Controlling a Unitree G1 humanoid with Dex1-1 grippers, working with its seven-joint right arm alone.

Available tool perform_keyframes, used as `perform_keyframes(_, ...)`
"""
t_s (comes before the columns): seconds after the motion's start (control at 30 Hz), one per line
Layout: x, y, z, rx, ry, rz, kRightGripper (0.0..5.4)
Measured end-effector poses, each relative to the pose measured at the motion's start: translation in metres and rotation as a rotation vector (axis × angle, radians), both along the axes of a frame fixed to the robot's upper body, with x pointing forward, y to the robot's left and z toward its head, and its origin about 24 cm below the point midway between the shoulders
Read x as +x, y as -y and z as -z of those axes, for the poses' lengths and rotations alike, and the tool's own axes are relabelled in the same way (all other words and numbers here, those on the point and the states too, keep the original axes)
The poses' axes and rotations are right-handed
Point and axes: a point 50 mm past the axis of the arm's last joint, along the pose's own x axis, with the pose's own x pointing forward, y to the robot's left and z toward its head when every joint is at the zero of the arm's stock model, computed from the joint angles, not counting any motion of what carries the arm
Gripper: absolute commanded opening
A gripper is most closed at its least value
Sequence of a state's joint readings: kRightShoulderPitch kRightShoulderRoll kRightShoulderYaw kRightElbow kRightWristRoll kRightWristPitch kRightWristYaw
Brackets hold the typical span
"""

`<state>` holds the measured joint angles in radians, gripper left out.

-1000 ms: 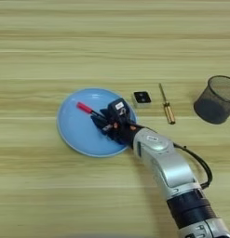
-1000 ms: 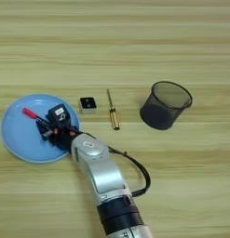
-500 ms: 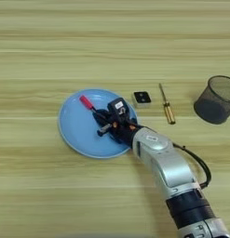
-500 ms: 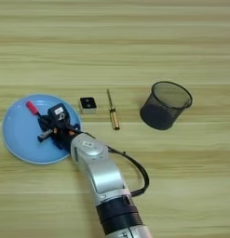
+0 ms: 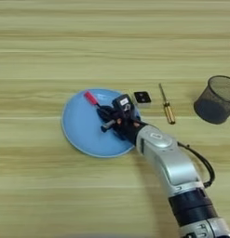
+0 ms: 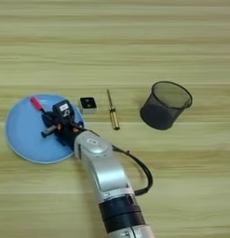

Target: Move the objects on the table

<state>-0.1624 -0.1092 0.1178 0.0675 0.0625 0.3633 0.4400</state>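
The slim black pen [image 5: 91, 98] lies slanted over the round blue plate [image 5: 81, 132], its red end pointing up-left. My right gripper [image 5: 108, 118] hovers low over the plate's right half, its black fingers closed around the pen's dark middle. The silver forearm runs in from the bottom right. The small white cube with a black face [image 5: 142, 97] sits just right of the plate's rim. The screwdriver with its amber handle [image 5: 166, 109] lies a little further right, handle toward me. Both rest on the wood table [image 5: 111, 42], apart from the gripper.
A black mesh cup [image 6: 164, 105] stands upright to the right of the screwdriver. The arm's black cable [image 6: 139, 169] loops out beside the forearm. Bare wood stretches across the far half of the table and to the left of the plate.
The gripper and the pen's red end have shifted a little up and to the right over the plate. The plate has slid slightly right too. Cube, screwdriver and cup stay put.
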Motion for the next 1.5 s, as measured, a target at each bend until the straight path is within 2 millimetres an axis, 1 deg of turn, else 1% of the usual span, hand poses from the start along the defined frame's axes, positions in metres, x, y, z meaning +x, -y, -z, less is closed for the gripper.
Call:
perform_keyframes(0.17, 0.004, 0.002, -0.011, 0.005, 0.045, 0.022, 0.48)
perform_keyframes(0.43, 0.006, 0.012, -0.027, 0.023, 0.1, 0.054, 0.48)
perform_keyframes(0.5, 0.007, 0.016, -0.033, 0.027, 0.121, 0.075, 0.48)
perform_keyframes(0.57, 0.008, 0.026, -0.038, 0.018, 0.145, 0.112, 0.48)
perform_keyframes(0.63, 0.009, 0.032, -0.039, 0.021, 0.149, 0.134, 0.48)
perform_keyframes(0.9, 0.006, 0.05, -0.036, 0.026, 0.138, 0.208, 0.48)
perform_keyframes(1.07, 0.004, 0.065, -0.035, 0.028, 0.134, 0.271, 0.48)
perform_keyframes(1.5, 0.003, 0.084, -0.02, -0.006, 0.113, 0.381, 0.46)
